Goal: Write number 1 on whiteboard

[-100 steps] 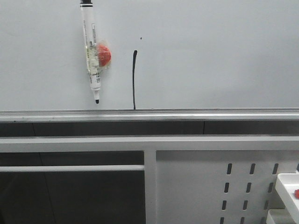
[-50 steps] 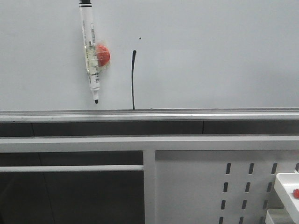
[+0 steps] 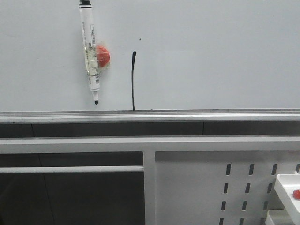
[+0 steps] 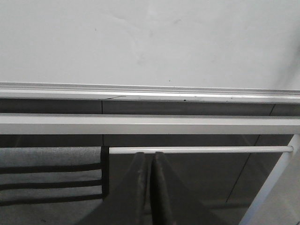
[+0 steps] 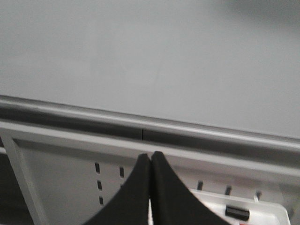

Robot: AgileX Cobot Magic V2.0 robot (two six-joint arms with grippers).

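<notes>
Front view: we are seeing a thin black marker stroke standing on the glossy pale whiteboard, while our left gripper and right gripper are resting pressed together, empty.

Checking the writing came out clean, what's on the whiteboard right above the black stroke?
Above the number 1 on the whiteboard sits a tiny black dot, apart from it. Otherwise the board there is bare, nothing covered.

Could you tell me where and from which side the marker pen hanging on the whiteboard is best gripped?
Probably the bare barrel of the marker pen, just above the red blob, coming straight at the whiteboard. The pen hangs upright, tip down, so the jaws should close across it from left and right.
</notes>
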